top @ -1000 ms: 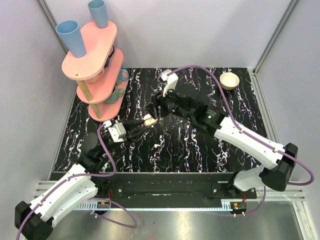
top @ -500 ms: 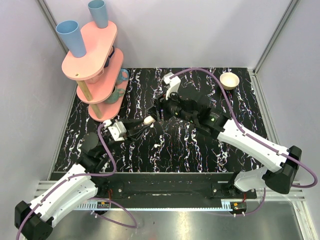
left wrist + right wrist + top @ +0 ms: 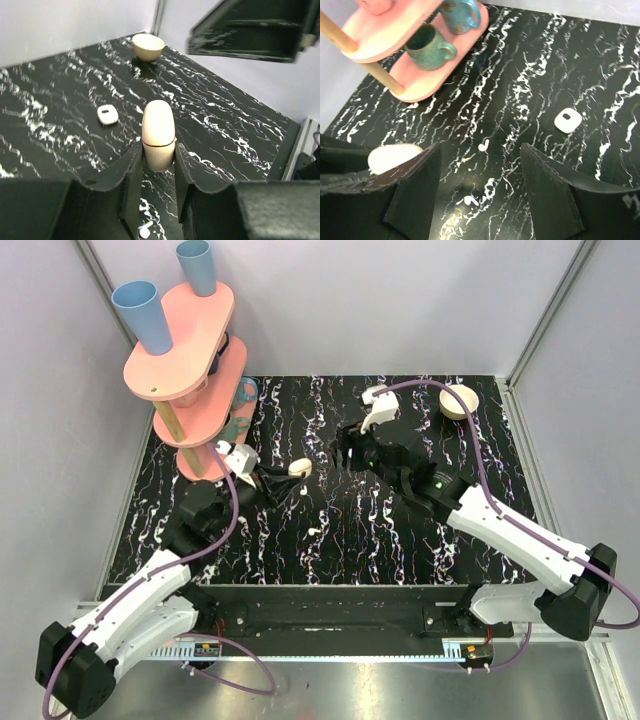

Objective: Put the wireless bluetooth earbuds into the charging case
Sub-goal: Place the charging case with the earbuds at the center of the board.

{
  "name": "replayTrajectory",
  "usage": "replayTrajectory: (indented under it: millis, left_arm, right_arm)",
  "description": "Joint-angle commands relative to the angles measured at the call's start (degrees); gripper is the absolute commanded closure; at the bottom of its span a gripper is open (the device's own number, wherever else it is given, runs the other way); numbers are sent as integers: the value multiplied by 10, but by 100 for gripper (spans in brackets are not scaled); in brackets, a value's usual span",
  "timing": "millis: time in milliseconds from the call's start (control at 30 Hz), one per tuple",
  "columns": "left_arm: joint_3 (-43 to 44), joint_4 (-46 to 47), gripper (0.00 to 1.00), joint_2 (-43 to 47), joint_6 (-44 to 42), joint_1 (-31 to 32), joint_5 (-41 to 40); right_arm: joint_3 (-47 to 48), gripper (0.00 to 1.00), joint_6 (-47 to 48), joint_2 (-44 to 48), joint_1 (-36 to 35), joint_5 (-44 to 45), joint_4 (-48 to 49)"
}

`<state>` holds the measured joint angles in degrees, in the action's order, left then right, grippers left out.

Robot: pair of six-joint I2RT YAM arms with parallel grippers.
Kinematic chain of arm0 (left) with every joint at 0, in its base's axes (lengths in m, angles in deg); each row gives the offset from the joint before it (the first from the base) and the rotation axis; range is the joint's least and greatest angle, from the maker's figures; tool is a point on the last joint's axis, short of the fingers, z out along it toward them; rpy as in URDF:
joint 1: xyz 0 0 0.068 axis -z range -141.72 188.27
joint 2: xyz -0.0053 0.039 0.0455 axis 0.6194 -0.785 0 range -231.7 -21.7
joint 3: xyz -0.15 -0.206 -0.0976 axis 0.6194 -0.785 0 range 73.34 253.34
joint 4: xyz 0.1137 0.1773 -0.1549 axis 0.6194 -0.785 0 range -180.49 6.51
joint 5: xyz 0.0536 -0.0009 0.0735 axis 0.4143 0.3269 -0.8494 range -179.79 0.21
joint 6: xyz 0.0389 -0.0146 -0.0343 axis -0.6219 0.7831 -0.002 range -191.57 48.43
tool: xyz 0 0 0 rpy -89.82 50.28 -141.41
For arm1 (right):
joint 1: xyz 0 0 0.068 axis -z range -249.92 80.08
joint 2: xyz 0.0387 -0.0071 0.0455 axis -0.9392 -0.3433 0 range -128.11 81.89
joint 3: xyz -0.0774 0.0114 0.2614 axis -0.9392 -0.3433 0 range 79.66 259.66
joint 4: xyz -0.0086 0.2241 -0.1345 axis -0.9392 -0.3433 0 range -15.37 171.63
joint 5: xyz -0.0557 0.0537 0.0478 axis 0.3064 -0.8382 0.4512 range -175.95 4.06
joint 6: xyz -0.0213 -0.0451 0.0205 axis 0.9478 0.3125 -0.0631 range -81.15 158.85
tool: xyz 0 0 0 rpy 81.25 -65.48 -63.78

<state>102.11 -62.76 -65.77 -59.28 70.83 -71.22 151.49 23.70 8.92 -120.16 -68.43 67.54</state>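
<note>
At the far left of the counter [image 3: 380, 540] I have the pink stand [image 3: 190, 350], with two blue cups [image 3: 145, 315] on its top tier and mugs [image 3: 427, 47] on a lower one. Just right of it, my left hand [image 3: 156, 155] is clamped on the cream charging case [image 3: 158, 135], one finger on each side of its lower half. The lid is down and a dark seam shows across the body. The case looks to be held up off the counter.

The earbuds [image 3: 483, 146] are not in the case. Both lie loose on the black marbled surface, apart from each other. One sits under my left hand's fingers and another lies nearer, toward the middle of the counter.

Right of the case, my right hand [image 3: 479, 165] hovers with its fingers spread wide and nothing between them. A white rounded-square piece [image 3: 568, 120] with a dark centre lies flat on the counter. A cream bowl [image 3: 459, 400] stands at the far right.
</note>
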Motion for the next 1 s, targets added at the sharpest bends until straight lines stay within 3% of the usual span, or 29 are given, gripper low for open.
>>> replayTrajectory:
  millis: [0, 167, 233, 400, 567, 767, 867, 967]
  left_arm:
    - [1, -3, 100, -8, 119, -49, -7]
    - [-14, -74, 100, -32, 182, -150, 32]
    - [-56, -45, 100, -43, 227, -183, 77]
    - [-122, 63, 100, -67, 285, -202, 109]
    - [-122, 132, 99, -175, 298, -230, 179]
    - [-124, 184, 98, -250, 304, -266, 238]
    - [-88, 119, 97, -280, 259, -268, 248]
    - [-109, 175, 95, -298, 287, -267, 234]
  right_arm:
    - [-27, 28, -28, 30, 12, 30, 23]
    - [-64, 28, -53, 38, 22, 11, 24]
    - [-74, 28, -58, 38, 25, 3, 25]
    - [-74, 28, -60, 27, 34, -33, 24]
    - [-66, 28, -75, 3, 37, -83, 29]
    - [-70, 29, -102, 6, 38, -122, 38]
    - [-73, 29, -104, 11, 38, -115, 38]
    - [-73, 29, -97, 8, 39, -114, 38]
